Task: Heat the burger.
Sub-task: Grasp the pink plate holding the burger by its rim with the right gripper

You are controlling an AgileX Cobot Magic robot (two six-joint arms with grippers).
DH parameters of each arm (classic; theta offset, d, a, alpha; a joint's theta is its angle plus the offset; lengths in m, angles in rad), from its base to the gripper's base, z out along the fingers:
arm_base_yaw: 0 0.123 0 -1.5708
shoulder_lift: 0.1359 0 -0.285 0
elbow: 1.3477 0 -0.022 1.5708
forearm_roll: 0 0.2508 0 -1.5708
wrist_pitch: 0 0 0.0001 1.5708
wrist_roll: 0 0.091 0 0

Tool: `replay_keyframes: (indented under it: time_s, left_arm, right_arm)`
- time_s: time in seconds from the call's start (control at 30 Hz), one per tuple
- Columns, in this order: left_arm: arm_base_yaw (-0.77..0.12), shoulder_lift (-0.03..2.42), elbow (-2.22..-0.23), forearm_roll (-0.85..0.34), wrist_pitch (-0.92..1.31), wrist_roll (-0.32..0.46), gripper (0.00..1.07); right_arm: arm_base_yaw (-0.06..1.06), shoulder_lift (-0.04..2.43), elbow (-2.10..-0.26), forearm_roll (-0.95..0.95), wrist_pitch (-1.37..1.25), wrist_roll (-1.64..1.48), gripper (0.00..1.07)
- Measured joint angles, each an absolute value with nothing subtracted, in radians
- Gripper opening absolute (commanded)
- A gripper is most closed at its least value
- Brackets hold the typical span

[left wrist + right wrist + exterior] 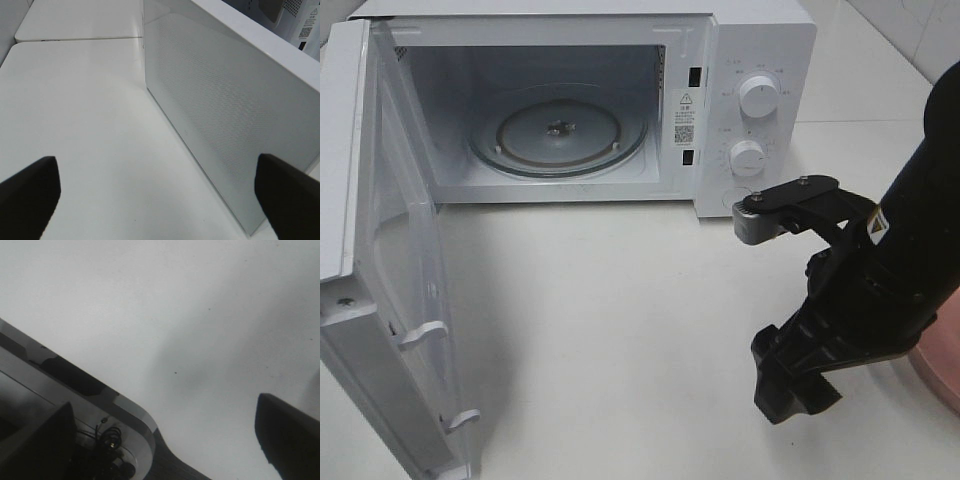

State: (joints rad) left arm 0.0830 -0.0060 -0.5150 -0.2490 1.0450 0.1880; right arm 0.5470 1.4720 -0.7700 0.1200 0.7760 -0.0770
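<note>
Eyes on the right claw: its two dark fingers stand wide apart with white table and, at the lower left, a grey, dark-edged rounded thing with black cables showing between them, so it has hold of nothing. Over to the left claw, and it's the same story: fingers far apart, nothing gripped, table beneath, and the dotted outer face of the microwave door just ahead of it. Pulling out to the high view, the black right arm leans in over the table near the front right corner, claw end pointing down at the surface. Right behind it, at the table's right edge, a sliver of pink plate peeks out, mostly hidden by the arm. The burger doesn't show in any view, so where it sits I cannot tell. Further out, the white microwave stands along the far edge of the table, its door swung wide toward the left edge, the glass turntable in plain sight inside, and two round dials one above the other on its right-hand panel.
</note>
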Motion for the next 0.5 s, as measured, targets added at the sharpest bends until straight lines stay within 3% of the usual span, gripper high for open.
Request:
replay_keyframes:
  time_s: [0.5]
  left_arm:
    - [0.083,-0.006,-0.515,-0.249,1.045,0.188,0.98]
  right_arm:
    - [0.406,1.469,-0.866,0.0,0.934,0.029,0.89]
